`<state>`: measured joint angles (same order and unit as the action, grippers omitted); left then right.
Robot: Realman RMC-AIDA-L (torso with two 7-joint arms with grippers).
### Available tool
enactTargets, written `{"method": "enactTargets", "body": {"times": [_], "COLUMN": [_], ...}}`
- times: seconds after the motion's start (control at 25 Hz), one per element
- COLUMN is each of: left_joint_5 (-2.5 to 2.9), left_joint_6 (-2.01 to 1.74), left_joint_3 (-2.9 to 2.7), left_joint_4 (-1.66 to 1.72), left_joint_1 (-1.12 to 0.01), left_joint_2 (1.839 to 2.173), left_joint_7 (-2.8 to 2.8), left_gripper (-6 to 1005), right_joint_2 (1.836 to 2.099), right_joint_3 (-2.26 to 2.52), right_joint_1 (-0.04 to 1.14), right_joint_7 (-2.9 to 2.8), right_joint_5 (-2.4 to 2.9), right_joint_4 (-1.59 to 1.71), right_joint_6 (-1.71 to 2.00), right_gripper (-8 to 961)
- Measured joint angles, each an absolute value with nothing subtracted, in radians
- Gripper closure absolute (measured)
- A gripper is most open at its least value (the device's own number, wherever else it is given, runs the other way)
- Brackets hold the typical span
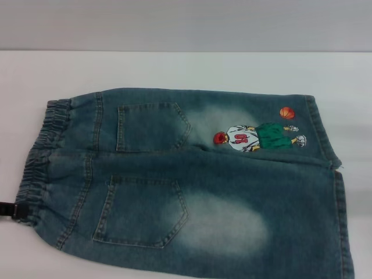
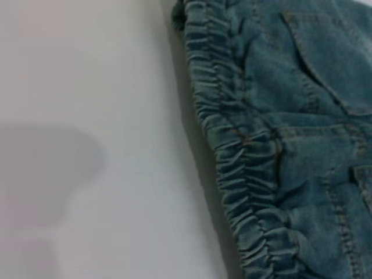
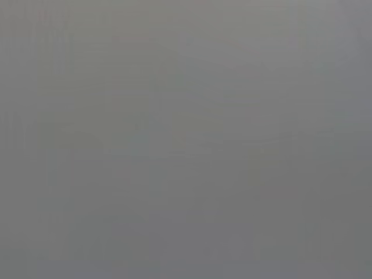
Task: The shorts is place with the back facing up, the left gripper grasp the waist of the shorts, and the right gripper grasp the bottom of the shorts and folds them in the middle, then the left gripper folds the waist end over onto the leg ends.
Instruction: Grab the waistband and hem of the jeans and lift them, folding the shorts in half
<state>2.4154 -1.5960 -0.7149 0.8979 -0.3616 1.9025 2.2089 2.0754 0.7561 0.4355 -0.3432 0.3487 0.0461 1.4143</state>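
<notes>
The faded blue denim shorts [image 1: 197, 186] lie flat on the white table [image 1: 174, 67] with the back up and both patch pockets showing. The gathered waist [image 1: 43, 157] is at the left, also close up in the left wrist view [image 2: 244, 157]. The leg hems, the bottom of the shorts [image 1: 325, 131], are at the right, by the cartoon basketball print [image 1: 258, 136]. A black part of my left gripper [image 1: 11, 210] pokes in at the left edge, against the near end of the waistband. My right gripper is out of view, and its wrist view shows only plain grey.
Bare white table surrounds the shorts at the back and left [image 2: 87, 87]. The near leg runs off the lower edge of the head view. A grey wall [image 1: 186, 23] stands behind the table.
</notes>
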Motion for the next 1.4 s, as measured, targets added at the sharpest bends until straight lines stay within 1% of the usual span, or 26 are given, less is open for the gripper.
{"method": "enactTargets", "body": {"times": [0.12,0.44,0.56,0.8,1.32,1.4], "left_joint_5": [2.452,2.464,2.467,2.467,2.468,2.469], "left_joint_6": [-1.587,-1.590,-1.616,-1.645,-1.648,-1.644], "left_joint_3": [-0.714,-0.713,-0.714,-0.715,-0.708,-0.709], "left_joint_4": [0.900,0.900,0.898,0.898,0.908,0.909], "left_joint_1": [-0.381,-0.395,-0.406,-0.412,-0.425,-0.426], "left_joint_2": [1.915,1.926,1.936,1.941,1.943,1.942], "left_joint_7": [2.209,2.209,2.209,2.208,2.194,2.189], "left_gripper": [249,249,249,248,417,455], "right_joint_2": [2.075,2.074,2.074,2.072,2.071,2.071], "right_joint_3": [0.763,0.768,0.763,0.758,0.756,0.756], "right_joint_1": [0.436,0.436,0.435,0.435,0.435,0.434], "right_joint_7": [-0.344,-0.339,-0.337,-0.336,-0.335,-0.335], "right_joint_5": [0.349,0.350,0.350,0.350,0.342,0.341], "right_joint_4": [0.046,0.046,0.046,0.046,0.050,0.050], "right_joint_6": [1.414,1.407,1.405,1.398,1.390,1.389], "right_gripper": [359,360,360,359,359,359]}}
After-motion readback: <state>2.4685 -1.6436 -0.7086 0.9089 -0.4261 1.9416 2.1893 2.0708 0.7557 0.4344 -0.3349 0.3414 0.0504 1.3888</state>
